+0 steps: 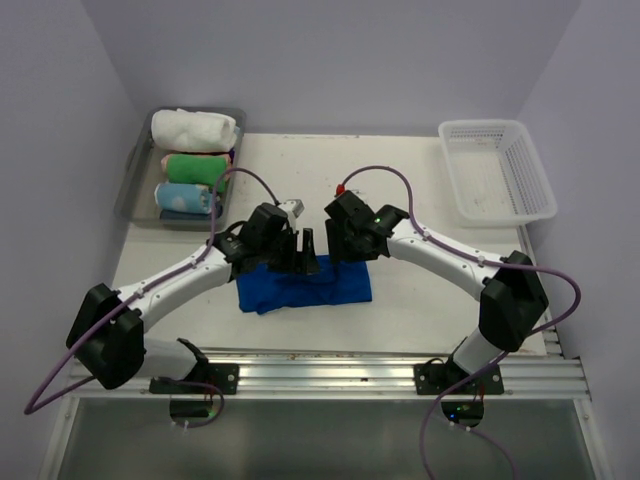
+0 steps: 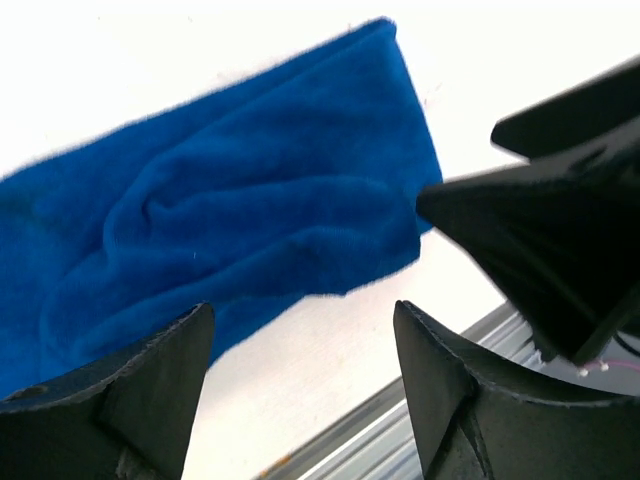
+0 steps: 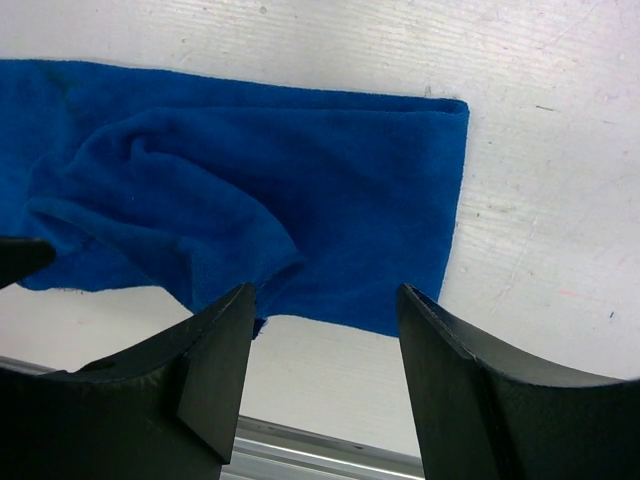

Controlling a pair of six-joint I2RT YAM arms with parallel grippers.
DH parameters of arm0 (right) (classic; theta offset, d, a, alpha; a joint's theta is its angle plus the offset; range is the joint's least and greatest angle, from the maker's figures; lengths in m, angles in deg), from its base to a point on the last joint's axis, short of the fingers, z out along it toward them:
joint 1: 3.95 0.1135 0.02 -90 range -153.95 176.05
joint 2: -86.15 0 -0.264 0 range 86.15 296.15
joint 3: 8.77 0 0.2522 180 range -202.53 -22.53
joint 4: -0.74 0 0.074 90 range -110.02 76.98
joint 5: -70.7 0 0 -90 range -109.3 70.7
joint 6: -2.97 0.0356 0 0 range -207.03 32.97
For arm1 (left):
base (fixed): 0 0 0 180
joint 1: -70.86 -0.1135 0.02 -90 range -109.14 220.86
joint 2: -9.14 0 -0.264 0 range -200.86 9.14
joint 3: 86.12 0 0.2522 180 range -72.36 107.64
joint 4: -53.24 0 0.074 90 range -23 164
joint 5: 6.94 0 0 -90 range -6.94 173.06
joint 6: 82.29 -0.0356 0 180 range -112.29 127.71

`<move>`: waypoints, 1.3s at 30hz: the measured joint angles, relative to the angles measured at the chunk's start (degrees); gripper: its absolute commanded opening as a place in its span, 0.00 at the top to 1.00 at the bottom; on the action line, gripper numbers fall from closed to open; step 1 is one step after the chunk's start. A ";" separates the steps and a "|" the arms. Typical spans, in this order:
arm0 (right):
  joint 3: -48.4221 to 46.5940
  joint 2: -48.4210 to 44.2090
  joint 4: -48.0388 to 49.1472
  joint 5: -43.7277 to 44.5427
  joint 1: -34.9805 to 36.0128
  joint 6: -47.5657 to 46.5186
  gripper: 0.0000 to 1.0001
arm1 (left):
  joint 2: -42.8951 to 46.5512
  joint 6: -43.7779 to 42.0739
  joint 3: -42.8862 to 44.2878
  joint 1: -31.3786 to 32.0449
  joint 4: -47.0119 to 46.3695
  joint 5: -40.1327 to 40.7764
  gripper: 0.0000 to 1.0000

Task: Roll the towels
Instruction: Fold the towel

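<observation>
Blue and rumpled, one towel [image 1: 305, 285] lies flat on the desk [image 1: 420, 290] near its front edge, not yet rolled. The white, green and pale blue towels sit rolled in the tray [image 1: 135, 180], so I'd say mostly done. The left pincer [image 2: 300, 310] and right pincer [image 3: 325, 292] hover over it, both spread, empty.

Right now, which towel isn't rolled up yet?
The royal blue towel, lying loosely folded on the table; the white towel, green towel and pale blue towel sit rolled in the tray.
</observation>
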 measured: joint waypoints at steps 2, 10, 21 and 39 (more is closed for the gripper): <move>0.00 0.00 0.00 -0.20 0.00 0.13 0.37 | -1.07 0.07 0.00 -0.02 -2.51 0.48 0.24; 0.00 0.00 0.02 -1.51 0.00 0.61 0.37 | -4.57 -3.85 -0.55 1.66 -8.68 1.16 0.24; 0.00 0.00 0.02 -1.95 0.00 0.98 0.37 | -5.73 -7.37 -3.63 3.13 -16.39 -4.04 0.40; 0.15 -0.48 -0.09 -2.84 0.00 1.90 0.36 | -9.14 -6.23 -3.39 3.41 -18.08 -3.61 1.00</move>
